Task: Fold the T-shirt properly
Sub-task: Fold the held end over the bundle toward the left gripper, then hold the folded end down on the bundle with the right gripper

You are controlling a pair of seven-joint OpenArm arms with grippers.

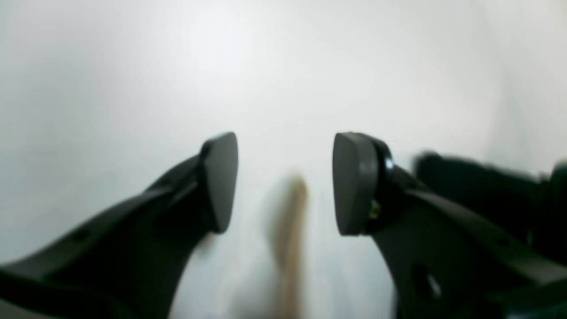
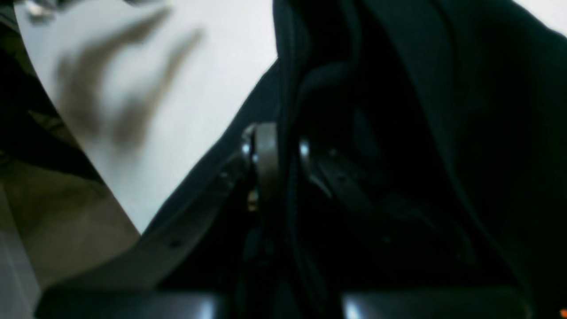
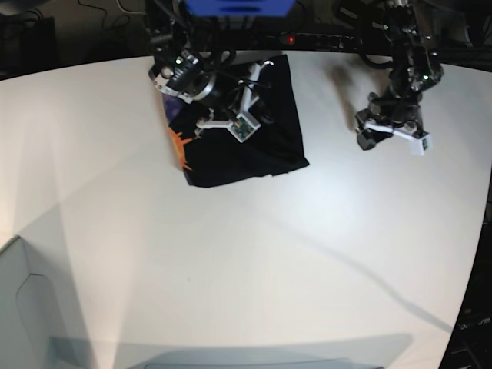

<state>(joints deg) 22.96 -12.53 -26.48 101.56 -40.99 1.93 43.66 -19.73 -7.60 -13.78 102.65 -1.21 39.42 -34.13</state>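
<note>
Right jaws pinch the T-shirt (image 2: 443, 133); base view best shows its orange print.

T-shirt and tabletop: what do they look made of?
T-shirt: soft black knit cloth, matte; it drapes in folds where the right end effector pinches it, with an orange print at one edge. Tabletop: smooth white sheet, probably laminate or painted board; faint sheen and soft shadows.

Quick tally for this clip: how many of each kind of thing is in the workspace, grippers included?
T-shirt: 1, black, with an orange print at its edge
Table: 1, white
Grippers: 2, the right gripper shut on the T-shirt, the left gripper open over bare table
Total: 4
</note>
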